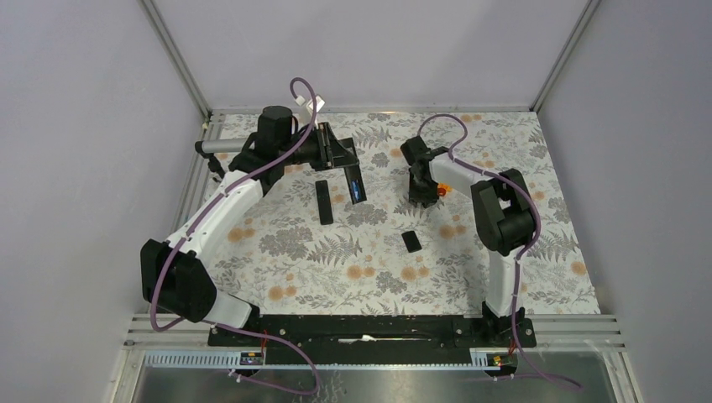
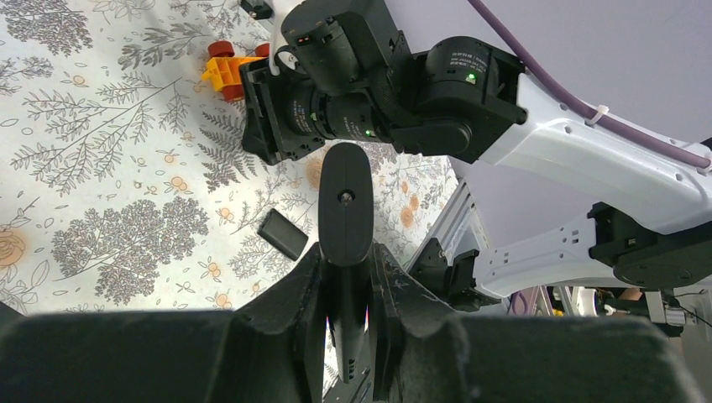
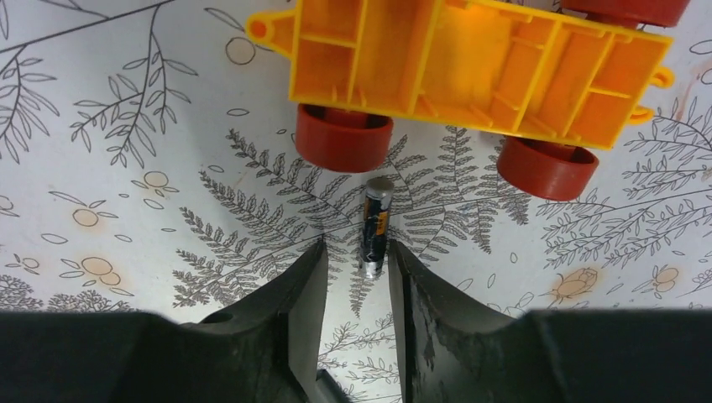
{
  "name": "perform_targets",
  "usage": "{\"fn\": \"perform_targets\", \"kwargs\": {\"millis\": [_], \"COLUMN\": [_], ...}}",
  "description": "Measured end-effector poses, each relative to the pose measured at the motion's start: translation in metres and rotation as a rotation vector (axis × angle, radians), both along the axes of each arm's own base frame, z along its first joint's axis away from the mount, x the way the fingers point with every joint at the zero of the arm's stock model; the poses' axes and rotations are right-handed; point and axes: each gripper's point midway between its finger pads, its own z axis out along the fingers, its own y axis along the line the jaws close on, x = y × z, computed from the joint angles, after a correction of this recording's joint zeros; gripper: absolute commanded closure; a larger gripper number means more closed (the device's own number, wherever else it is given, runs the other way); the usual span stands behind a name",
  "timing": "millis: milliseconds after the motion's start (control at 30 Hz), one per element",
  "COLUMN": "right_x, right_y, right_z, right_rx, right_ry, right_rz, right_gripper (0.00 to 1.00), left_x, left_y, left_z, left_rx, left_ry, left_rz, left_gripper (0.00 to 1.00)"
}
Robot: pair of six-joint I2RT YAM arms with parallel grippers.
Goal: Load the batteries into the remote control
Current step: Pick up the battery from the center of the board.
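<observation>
Right gripper (image 3: 357, 252), jaws apart, straddles one battery (image 3: 375, 222) lying just beside the orange toy (image 3: 470, 67). Left gripper (image 2: 346, 256) clamps the remote control (image 2: 345, 201) aloft. We judge the pickup underway; next, a square close and lift.

two black remotes (image 1: 324, 202) (image 1: 358, 185), one small black cover (image 1: 411, 241), one battery (image 3: 375, 222), one orange toy trailer (image 3: 470, 67) and two robot arms (image 1: 220, 210) (image 1: 502, 220) are showing.

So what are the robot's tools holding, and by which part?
The left tool holds the black remote control by one end. The right tool holds nothing yet: it straddles one end of a battery lying on the table.
</observation>
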Motion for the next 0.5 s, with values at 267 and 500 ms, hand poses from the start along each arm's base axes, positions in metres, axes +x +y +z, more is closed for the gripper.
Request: {"fn": "perform_targets", "kwargs": {"millis": [267, 500], "right_x": [0.007, 0.007], "right_y": [-0.017, -0.02], "right_z": [-0.003, -0.003], "right_rx": [0.014, 0.01], "right_ry": [0.013, 0.013], "right_rz": [-0.051, -0.047], "right_gripper": [0.77, 0.91], "left_x": [0.006, 0.008], "left_y": [0.008, 0.01], "left_z": [0.003, 0.006], "left_rx": [-0.005, -0.013], "left_ry": [-0.01, -0.017], "left_rz": [0.025, 0.034], "left_gripper": [1.0, 1.0]}}
